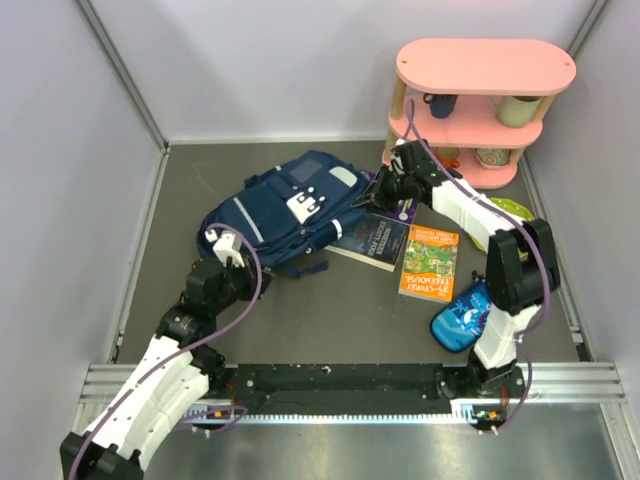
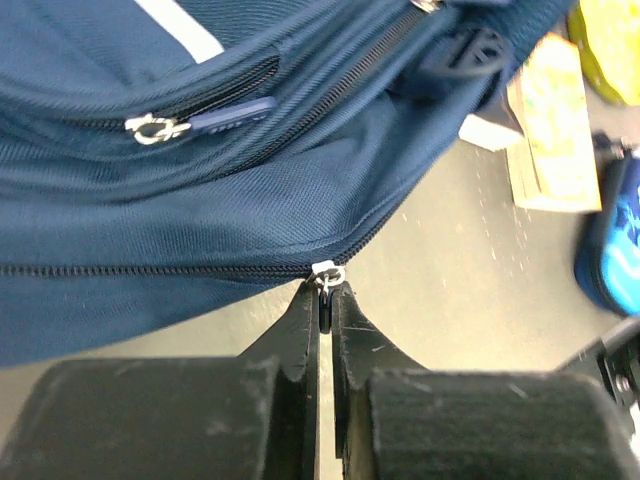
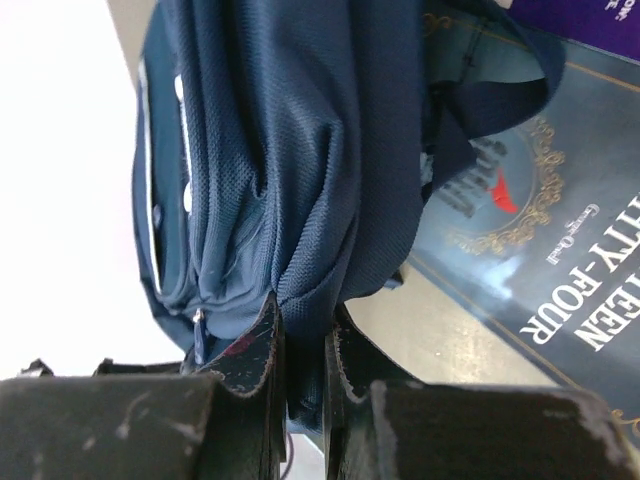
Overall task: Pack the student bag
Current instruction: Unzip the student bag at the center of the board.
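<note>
The student bag (image 1: 290, 208), navy with white stripes and white buckle patches, lies on its back in the middle of the table. My left gripper (image 1: 224, 245) is at the bag's near left edge. In the left wrist view it (image 2: 327, 293) is shut on the small dark pull of the silver zip slider (image 2: 325, 270), at the end of a long closed zip. My right gripper (image 1: 376, 193) is at the bag's right side. There, in the right wrist view, it (image 3: 303, 312) is shut on a bunched fold of the bag's fabric (image 3: 300, 200).
A dark blue book (image 1: 372, 241) lies partly under the bag's right edge, with an orange-green book (image 1: 430, 263) beside it and a purple one (image 1: 405, 211) behind. A blue cartoon-print pencil case (image 1: 460, 318) sits near the right arm. A pink shelf (image 1: 480, 70) stands back right.
</note>
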`<action>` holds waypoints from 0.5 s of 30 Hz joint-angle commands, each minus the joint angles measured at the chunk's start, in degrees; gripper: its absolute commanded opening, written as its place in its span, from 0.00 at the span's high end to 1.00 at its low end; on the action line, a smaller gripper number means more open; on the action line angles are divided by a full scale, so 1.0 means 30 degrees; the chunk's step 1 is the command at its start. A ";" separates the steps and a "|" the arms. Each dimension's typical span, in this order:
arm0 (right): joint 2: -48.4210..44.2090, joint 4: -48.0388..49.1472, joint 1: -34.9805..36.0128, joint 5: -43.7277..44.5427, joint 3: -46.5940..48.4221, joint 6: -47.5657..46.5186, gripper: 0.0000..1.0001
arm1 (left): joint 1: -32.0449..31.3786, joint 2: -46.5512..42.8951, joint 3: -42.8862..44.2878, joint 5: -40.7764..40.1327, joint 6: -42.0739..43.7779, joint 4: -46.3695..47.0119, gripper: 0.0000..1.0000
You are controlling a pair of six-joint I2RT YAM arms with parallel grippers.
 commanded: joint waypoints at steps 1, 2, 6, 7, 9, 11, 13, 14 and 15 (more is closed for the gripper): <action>0.2120 -0.0325 -0.1167 0.1781 0.3208 -0.2388 0.89 | -0.2234 -0.1117 0.0878 0.0742 -0.0631 -0.2251 1.00; 0.2442 -0.0414 -0.1224 0.1810 0.3444 -0.2593 0.70 | -0.2531 -0.1001 0.0791 0.0800 -0.0718 -0.2427 1.00; 0.1369 -0.0912 -0.1196 0.3237 0.3013 -0.3122 0.41 | -0.3412 -0.0620 0.0176 0.0305 -0.1945 -0.1643 1.00; 0.0723 -0.0971 -0.1196 0.3767 0.2601 -0.3210 0.34 | -0.3616 -0.0503 0.0088 0.0216 -0.2152 -0.1377 1.00; -0.1320 -0.1029 -0.1166 0.5257 0.1026 -0.3269 0.23 | -0.3764 -0.0064 -0.0118 -0.0105 -0.2766 -0.0704 1.00; -0.2763 -0.1030 -0.1137 0.5967 -0.0180 -0.3241 0.19 | -0.3998 0.0810 -0.0002 -0.0107 -0.3003 0.0175 1.00; -0.4837 -0.0827 -0.1137 0.5855 -0.2230 -0.2745 0.18 | -0.4465 0.1574 0.0203 -0.0107 -0.3150 0.1197 1.00; -0.5459 -0.0390 -0.1050 0.5476 -0.2991 -0.2249 0.18 | -0.4671 0.2478 0.0552 -0.0107 -0.3151 0.1465 1.00; -0.5929 -0.0240 -0.0904 0.4718 -0.4391 -0.1925 0.18 | -0.4905 0.2951 0.0759 -0.0223 -0.3151 0.1671 1.00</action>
